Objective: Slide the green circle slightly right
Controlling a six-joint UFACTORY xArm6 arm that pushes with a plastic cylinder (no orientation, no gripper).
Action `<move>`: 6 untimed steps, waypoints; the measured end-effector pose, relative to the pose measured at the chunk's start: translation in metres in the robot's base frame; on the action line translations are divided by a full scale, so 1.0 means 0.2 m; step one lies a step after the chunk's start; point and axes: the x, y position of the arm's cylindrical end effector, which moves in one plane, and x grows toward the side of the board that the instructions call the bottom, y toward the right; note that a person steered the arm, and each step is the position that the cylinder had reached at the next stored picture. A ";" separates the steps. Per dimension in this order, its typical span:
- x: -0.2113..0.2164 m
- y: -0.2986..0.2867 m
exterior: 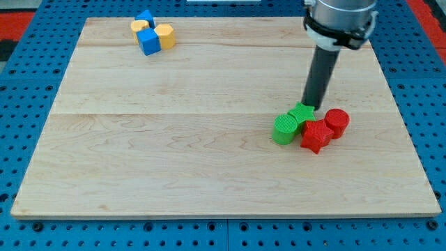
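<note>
bench (174,139) is pale wood, 3 planks w/ visible grain, lying on a blue perforated base (28,230) dotted w/ holes. all blocks look ridged, like layered plastic

green circle (283,130), a short cylinder, sits right of centre on the bench, nearer the bottom edge than the top. a green star (302,113) touches it on its upper right side. a red star (316,134) lies just right of the green circle, touching or nearly so, and a red cylinder (337,122) presses against the red star's upper right. the 4 form one tight bunch

near the top left corner is another bunch: a blue block (145,17), angular, shape unclear, by the top edge; a yellow block (139,28) below it, rounded; a blue cube (149,42); a yellow hexagonal block (166,35) w/ flat sides to the right of the cube. all touching

arm comes in from the top edge, right side: grey-silver housing (340,17) w/ a black collar, then a straight dark rod (320,77) leaning slightly, going down & left. my tip (311,107) meets the bench just behind the green star's top right, touching or almost; it's apart from the green circle, w/ the green star between them

end effector has no jaws, just the plain rod, so nothing spread or pinched

no labels or writing readable
</note>
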 end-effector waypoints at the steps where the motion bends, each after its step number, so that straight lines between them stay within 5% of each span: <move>1: -0.17 -0.03; 3: -0.24 -0.59; 6: 0.06 -0.61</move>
